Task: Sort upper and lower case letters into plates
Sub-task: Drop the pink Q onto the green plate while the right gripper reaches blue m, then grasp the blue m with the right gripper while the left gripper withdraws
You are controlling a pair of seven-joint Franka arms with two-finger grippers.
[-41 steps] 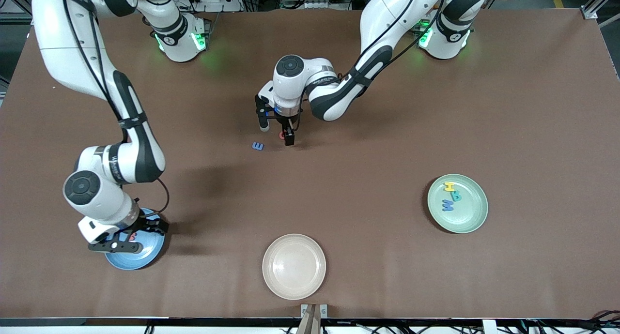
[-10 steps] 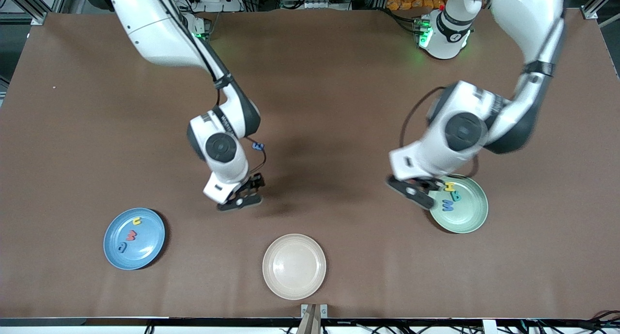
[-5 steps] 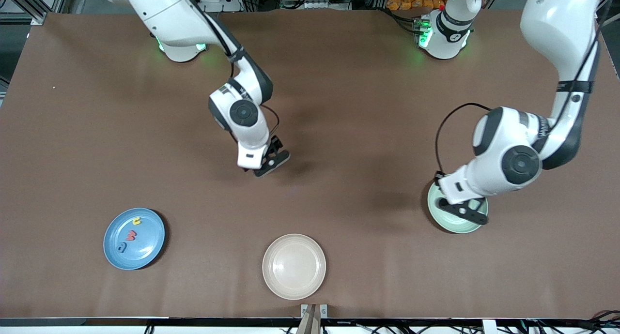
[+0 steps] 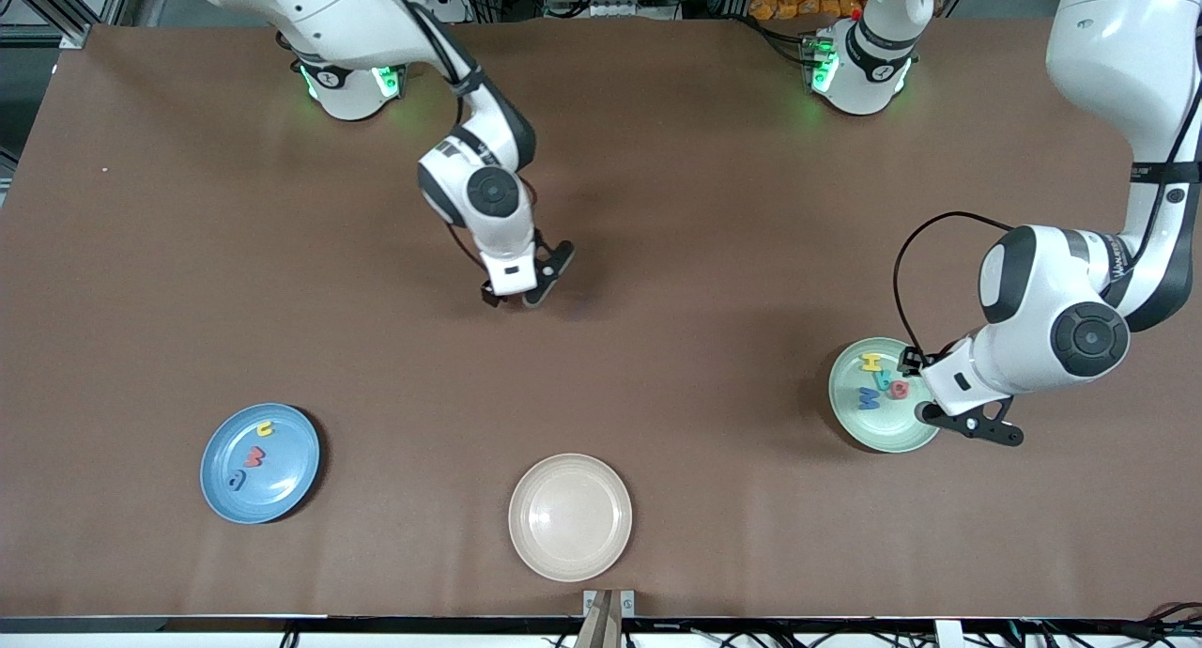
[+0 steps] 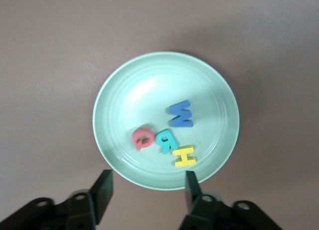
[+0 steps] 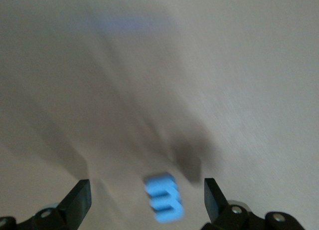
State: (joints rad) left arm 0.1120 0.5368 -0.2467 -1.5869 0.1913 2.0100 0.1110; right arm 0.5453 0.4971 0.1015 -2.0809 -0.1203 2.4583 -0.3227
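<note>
We judge the sort nearly done. The green plate, toward the left arm's end of the counter, holds four letters: a yellow H, a teal R, a blue W and a red Q. In the left wrist view they lie flat in a loose cluster near the plate's middle, Q just beside R, with H and W close by. The blue plate, toward the right arm's end, holds three: a yellow one, a red one and a pale blue one; we cannot read their case. The cream plate between them is bare.

One letter seems left: a blue piece shaped like an E or a small m, flat on the counter. In the front view the right arm hides it. Its long axis runs roughly between the right gripper's fingers toward the wrist camera; which way its prongs face we cannot tell.

The right gripper hangs over mid-counter above that piece, fingers wide apart and empty. The left gripper hovers at the green plate's edge, fingers apart, holding nothing.

What remains, as we judge it, is to pick up the blue piece and drop it in the matching plate.
</note>
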